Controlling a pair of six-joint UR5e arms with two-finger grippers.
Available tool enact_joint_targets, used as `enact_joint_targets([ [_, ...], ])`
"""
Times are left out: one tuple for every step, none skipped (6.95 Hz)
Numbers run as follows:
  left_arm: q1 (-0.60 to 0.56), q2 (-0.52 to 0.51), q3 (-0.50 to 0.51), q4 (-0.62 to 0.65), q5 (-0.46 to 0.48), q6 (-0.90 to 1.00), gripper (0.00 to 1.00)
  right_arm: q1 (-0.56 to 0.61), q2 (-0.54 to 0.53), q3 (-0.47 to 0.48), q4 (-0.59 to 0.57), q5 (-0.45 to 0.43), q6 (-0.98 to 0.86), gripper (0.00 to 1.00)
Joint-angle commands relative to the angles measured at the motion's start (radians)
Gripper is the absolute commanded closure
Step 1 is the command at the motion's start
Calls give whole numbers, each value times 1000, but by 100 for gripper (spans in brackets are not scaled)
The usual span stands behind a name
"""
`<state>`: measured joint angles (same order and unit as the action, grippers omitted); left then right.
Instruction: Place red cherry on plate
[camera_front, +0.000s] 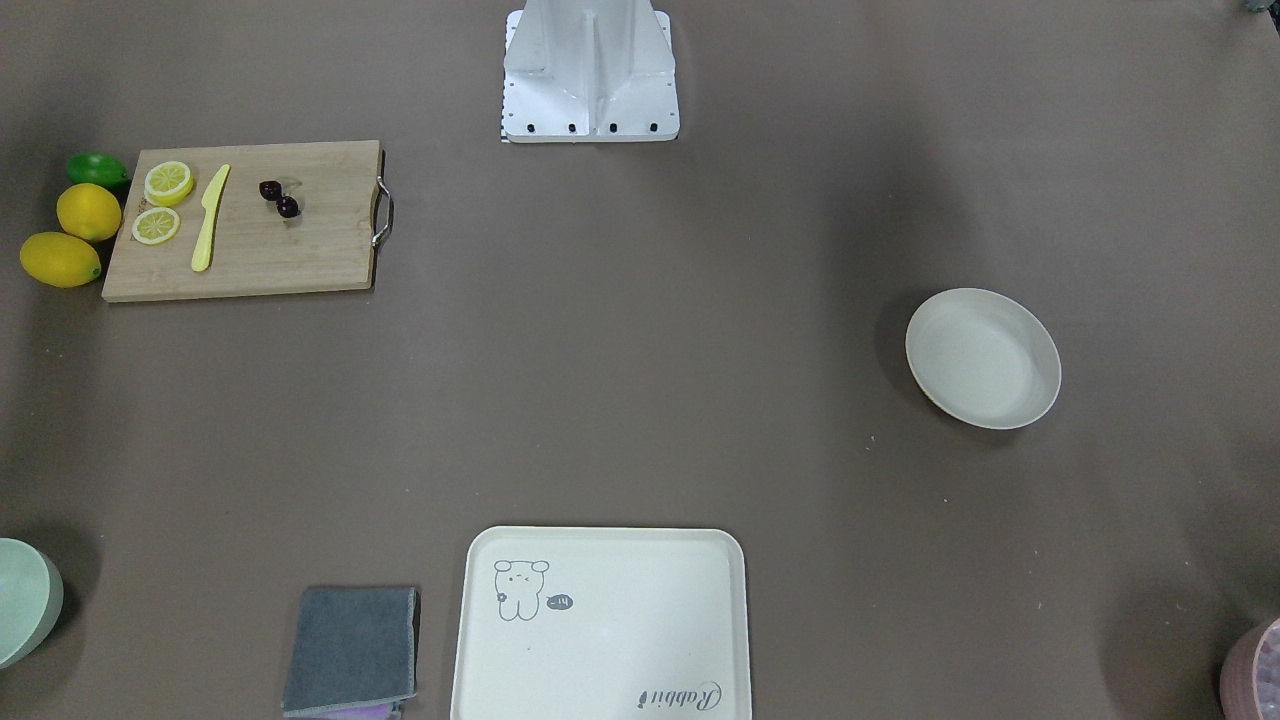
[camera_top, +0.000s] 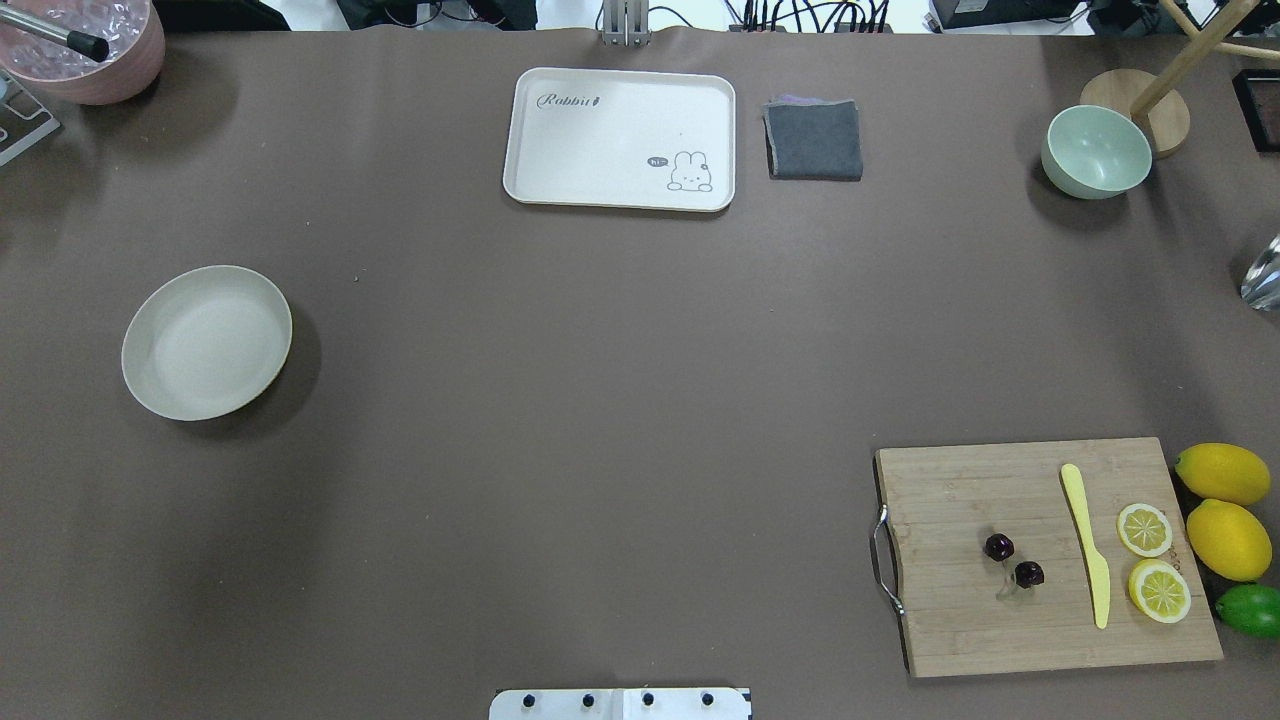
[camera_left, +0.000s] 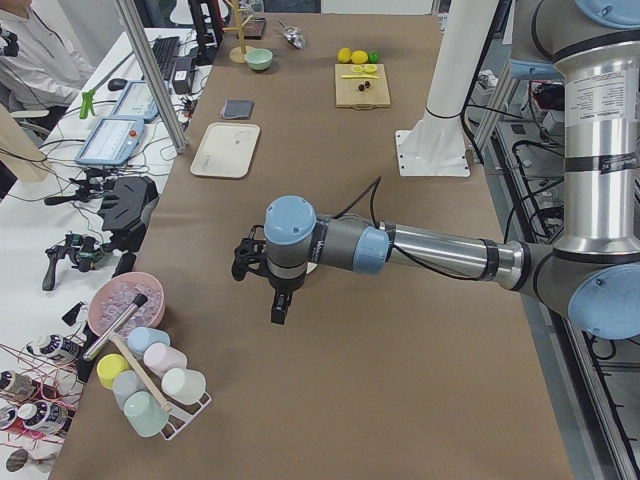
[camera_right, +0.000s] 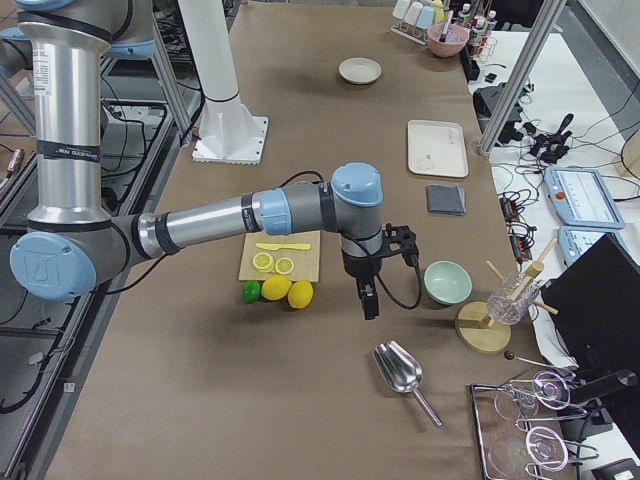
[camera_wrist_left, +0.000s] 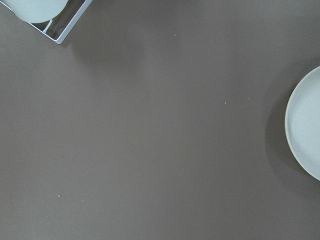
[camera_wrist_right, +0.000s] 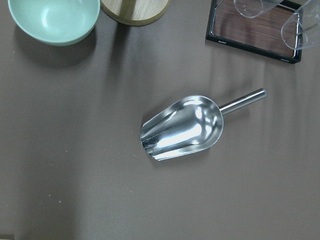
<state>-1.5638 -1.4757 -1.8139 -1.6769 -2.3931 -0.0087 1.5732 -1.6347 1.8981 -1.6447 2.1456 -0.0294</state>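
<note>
1. Brown matting covers the table; the red cherry (camera_top: 1029, 574), two tiny glossy dark balls joined by a thin stem, lies on a wooden cutting board (camera_top: 1000, 630) on the robot's right, between the board's metal handle and a yellow knife (camera_top: 1087, 545)
2. Off-white and bare, the plate (camera_top: 207, 342) sits well apart from the cherry, on the robot's left side of the table
3. The right gripper (camera_right: 369, 303) hangs above the table beyond the lemons (camera_right: 287, 290), off the board; the left gripper (camera_left: 279, 310) hangs near the plate. Each shows only in a side view, so I cannot tell whether its fingers are spread or pressed together
4. Likely risks: the small, smooth balls may roll or squirt from a pinch; gripping only the stem may let them swing loose; a low approach may scrape the board or nudge the knife; the long carry across the table leaves room for a drop
</note>
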Motion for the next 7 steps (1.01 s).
enact_joint_targets([
  [-1,-14,60,-103,-39,1,2,14,-14,15,8,13,43,0],
  [-2,-6,68,-118,-105,2,2,13,-8,27,9,13,33,0],
  [-4,11,83,-198,-130,-2,2,8,-2,35,9,25,32,0],
  [-2,8,108,-248,-129,-10,2,-40,1,39,16,69,37,0],
  [13,-3,143,-254,-130,-8,2,-105,0,32,82,79,83,0],
  [78,-8,163,-254,-129,-17,2,-199,-1,29,170,80,233,0],
  [137,-38,183,-257,-130,-98,3,-304,1,10,292,77,410,0],
])
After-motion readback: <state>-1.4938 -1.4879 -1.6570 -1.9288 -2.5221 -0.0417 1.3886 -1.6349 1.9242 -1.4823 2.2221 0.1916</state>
